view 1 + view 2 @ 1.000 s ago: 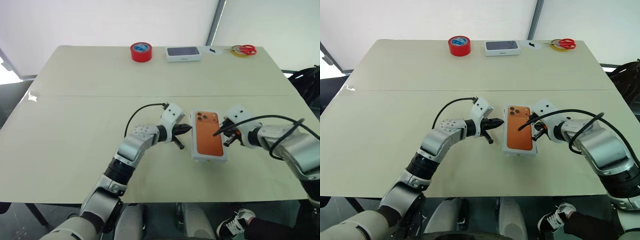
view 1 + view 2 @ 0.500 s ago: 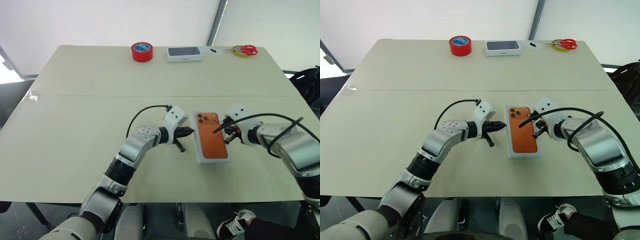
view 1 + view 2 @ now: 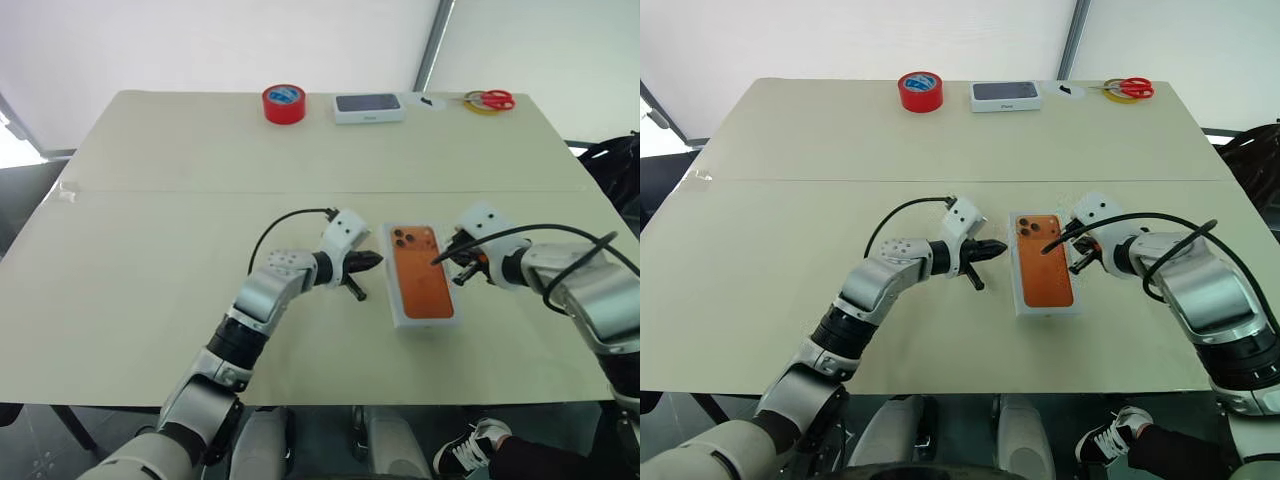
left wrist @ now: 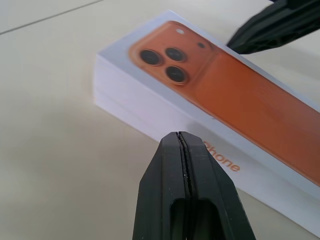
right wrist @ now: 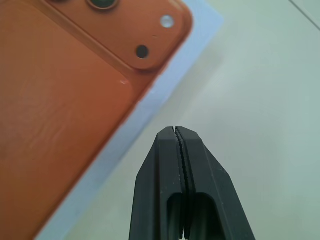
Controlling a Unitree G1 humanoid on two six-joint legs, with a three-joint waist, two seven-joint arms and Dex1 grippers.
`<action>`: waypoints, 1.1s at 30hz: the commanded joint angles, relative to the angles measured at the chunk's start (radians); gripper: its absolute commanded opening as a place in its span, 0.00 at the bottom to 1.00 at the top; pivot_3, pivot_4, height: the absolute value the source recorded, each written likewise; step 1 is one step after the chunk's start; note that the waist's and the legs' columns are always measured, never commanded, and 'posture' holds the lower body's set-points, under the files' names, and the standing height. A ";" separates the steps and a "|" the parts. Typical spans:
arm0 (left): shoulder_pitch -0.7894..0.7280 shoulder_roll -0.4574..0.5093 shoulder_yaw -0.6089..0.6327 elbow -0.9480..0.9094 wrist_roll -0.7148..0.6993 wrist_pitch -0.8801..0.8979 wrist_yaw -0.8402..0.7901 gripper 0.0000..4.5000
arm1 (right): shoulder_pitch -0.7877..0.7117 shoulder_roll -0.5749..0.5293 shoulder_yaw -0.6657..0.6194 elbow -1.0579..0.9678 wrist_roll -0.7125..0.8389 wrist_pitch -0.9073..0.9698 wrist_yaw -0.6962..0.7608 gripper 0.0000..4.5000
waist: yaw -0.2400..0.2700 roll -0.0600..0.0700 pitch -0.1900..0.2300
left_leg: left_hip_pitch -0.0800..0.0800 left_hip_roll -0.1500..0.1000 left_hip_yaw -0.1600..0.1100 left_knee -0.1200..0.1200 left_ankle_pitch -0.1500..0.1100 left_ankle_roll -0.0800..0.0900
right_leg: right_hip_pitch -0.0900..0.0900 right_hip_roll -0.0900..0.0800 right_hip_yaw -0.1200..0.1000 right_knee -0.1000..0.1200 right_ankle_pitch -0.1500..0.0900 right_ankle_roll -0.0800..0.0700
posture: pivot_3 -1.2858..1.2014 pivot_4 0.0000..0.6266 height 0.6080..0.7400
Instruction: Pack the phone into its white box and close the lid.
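The lid, printed with an orange phone, lies face up at the table's middle, closed down over the white box. Of that box I see just a thin white lower edge in the left wrist view. The phone itself is hidden. My left gripper is shut and empty, pointing at the lid's left long side a short gap away. My right gripper is also shut and empty. It hovers over the table just off the lid's right edge, near the printed camera end.
Along the far edge stand a red tape roll, a white box with a dark top, and red-handled scissors on a yellow tape ring. Wide bare tabletop lies to the left.
The closed box has swung slightly, its near end now a little further right. Both grippers stay shut and have hardly moved.
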 commanded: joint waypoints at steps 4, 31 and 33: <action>-0.012 0.002 0.029 -0.080 -0.046 0.006 -0.023 0.00 | 0.025 -0.025 -0.042 -0.040 -0.006 -0.022 0.027 0.00 | 0.000 0.000 0.000 | 0.001 0.000 0.000 0.000 0.000 0.000 | 0.001 0.000 0.000 0.000 0.000 0.000 | 0.52 0.24 0.97; -0.113 -0.099 -0.015 0.144 0.054 -0.094 0.016 0.00 | 0.119 -0.057 -0.108 -0.087 0.016 -0.054 0.076 0.00 | -0.002 0.000 -0.001 | 0.003 0.000 -0.001 0.001 0.000 0.000 | 0.004 0.000 0.000 -0.001 -0.001 -0.001 | 0.52 0.24 0.97; -0.087 -0.053 -0.007 0.060 0.034 -0.069 -0.015 0.00 | 0.120 -0.051 -0.100 -0.081 0.014 -0.057 0.070 0.00 | -0.003 0.000 -0.001 | 0.003 0.000 0.000 0.001 0.000 0.000 | 0.004 0.000 0.000 0.000 -0.001 0.000 | 0.52 0.24 0.97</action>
